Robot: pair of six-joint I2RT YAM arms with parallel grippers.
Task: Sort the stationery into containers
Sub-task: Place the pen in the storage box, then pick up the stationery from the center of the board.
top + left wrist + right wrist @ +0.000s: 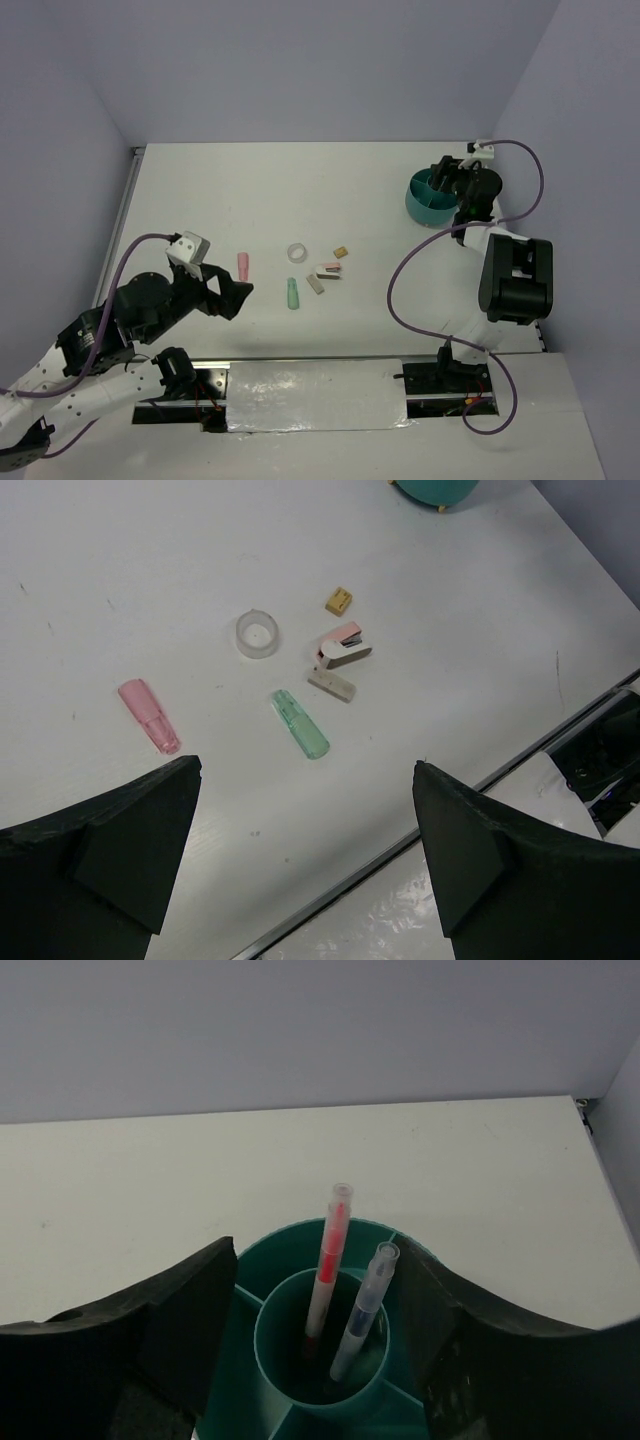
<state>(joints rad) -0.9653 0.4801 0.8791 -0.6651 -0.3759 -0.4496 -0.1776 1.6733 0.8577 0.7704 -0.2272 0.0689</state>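
The teal organiser (425, 205) stands at the far right. My right gripper (447, 180) hovers over it, open and empty, a finger on each side of its centre tube. In the right wrist view (314, 1246) a thin pink-red pen (328, 1270) and a clear blue pen (362, 1310) stand in the centre tube. My left gripper (235, 295) is open and empty above the near table (306, 764). Beyond it lie a pink stub (148, 713), mint-green stub (300, 723), white tape ring (257, 634), tan block (338, 601), grey block (332, 685) and a small pink-white stapler (343, 646).
The loose items form a cluster mid-table, from the pink stub (243, 264) to the tan block (341, 250). A metal rail and a shiny plate (315, 395) run along the near edge. Walls close the table at the back and on both sides.
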